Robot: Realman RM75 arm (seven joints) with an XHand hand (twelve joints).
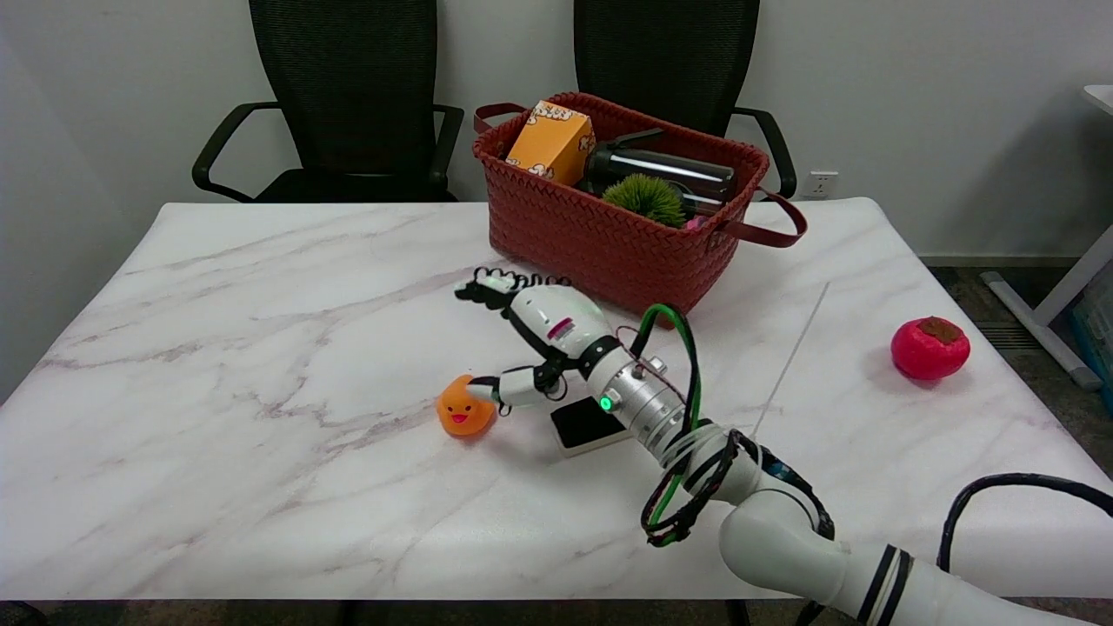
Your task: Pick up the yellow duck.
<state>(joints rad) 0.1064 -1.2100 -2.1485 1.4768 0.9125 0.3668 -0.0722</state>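
Yellow duck (465,409) on table (261,365), just left of right hand (543,335). Thumb tip over duck's top-right; other fingers (496,285) extended far side, apart, not yet closed. Probably needs closing round duck.

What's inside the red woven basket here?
In the basket: an orange carton, a dark bottle, a green spiky ball, and a pink sliver. Anything beneath them is hidden.

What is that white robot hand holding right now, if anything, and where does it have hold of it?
Nothing yet. The right hand is open above the table; one finger is over the top of the yellow duck, which sits on the marble.
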